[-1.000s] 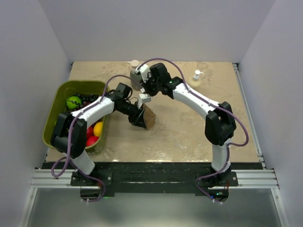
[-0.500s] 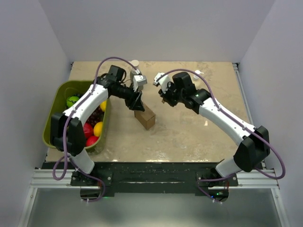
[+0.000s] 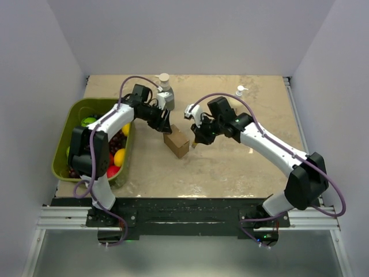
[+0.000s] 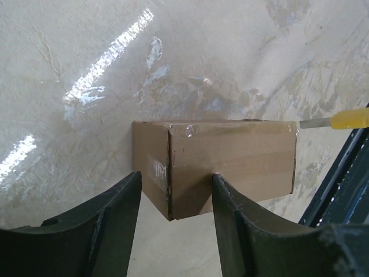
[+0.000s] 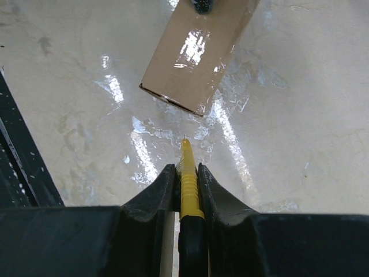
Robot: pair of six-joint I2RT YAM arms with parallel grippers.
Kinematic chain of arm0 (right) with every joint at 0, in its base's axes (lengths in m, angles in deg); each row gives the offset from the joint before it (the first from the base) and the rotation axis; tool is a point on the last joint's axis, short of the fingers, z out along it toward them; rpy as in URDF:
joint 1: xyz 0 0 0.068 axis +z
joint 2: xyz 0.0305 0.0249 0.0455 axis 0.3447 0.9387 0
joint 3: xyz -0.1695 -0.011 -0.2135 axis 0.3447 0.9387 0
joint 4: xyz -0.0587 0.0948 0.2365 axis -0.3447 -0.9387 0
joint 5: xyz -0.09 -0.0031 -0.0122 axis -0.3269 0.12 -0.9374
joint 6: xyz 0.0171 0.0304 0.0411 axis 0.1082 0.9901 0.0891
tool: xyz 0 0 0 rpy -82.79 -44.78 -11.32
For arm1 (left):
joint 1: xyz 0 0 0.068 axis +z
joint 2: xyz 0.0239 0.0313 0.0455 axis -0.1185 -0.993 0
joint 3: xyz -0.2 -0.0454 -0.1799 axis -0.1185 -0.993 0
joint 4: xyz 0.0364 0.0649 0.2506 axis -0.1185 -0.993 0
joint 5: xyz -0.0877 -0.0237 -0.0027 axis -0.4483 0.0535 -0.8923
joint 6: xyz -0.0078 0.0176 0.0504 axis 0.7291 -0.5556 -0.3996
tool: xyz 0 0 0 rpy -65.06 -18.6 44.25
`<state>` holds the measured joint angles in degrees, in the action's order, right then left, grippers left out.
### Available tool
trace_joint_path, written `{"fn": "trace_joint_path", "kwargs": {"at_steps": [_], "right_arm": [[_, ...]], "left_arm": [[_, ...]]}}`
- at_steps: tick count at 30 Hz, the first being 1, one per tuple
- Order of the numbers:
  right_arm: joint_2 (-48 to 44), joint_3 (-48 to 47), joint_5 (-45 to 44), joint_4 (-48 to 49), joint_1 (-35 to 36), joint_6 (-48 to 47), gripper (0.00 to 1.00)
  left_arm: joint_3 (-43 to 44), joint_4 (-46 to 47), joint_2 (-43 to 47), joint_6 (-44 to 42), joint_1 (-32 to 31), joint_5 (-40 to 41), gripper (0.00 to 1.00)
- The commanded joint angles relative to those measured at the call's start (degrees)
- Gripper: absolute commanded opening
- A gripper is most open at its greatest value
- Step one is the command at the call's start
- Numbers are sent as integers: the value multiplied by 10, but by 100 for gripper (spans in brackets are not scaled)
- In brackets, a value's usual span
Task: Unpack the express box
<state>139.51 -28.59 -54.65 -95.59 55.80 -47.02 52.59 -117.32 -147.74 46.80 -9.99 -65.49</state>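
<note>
1. Green bin [image 3: 64,151] sits at the left edge of the counter [image 3: 230,167] in the top view, with red, yellow and green round items inside.
2. Left pincer [image 3: 163,123] is centre-left, just upper left of the express box. In the left wrist view, the pincer [image 4: 176,178] has its jaws standing well apart with nothing in them. The box's near corner shows in the gap.
3. Pump bottle [image 3: 164,88] stands at the upper centre, behind the left pincer.
4. Express box [image 3: 176,142] sits on the counter near mid-frame, between the two pincers. Its flaps are shut and there is glossy tape on top [image 5: 199,49].
5. Right pincer [image 3: 198,137] is just right of the box. In the right wrist view, the pincer [image 5: 185,173] is clamped tight on a yellow knife [image 5: 188,179]. The blade tip points at the box and stops short of it.
6. Second pump bottle [image 3: 239,91] stands at the upper right.
</note>
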Motion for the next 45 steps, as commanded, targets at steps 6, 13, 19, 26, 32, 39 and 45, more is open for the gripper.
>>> {"fn": "trace_joint_path", "kwargs": {"at_steps": [6, 13, 19, 26, 32, 39, 45], "right_arm": [[86, -98, -41, 65, 3, 71, 0], [159, -193, -146, 85, -3, 57, 0], [160, -214, -171, 82, -4, 48, 0], [35, -150, -256, 117, -37, 159, 0], [-18, -88, -243, 134, -30, 276, 0], [-10, -74, -217, 124, -3, 276, 0], [-12, -65, -239, 134, 16, 292, 0]], "left_arm": [[-63, 31, 43, 63, 4, -16, 55], [-109, 17, 81, 89, 4, -42, 55], [-118, -13, 100, 91, 4, -42, 56], [5, -57, 102, 11, 12, 36, 56], [31, 41, 71, 20, 12, -27, 58], [2, 102, 12, 81, 12, -44, 58], [-69, 154, 17, 174, 13, -91, 56]]}}
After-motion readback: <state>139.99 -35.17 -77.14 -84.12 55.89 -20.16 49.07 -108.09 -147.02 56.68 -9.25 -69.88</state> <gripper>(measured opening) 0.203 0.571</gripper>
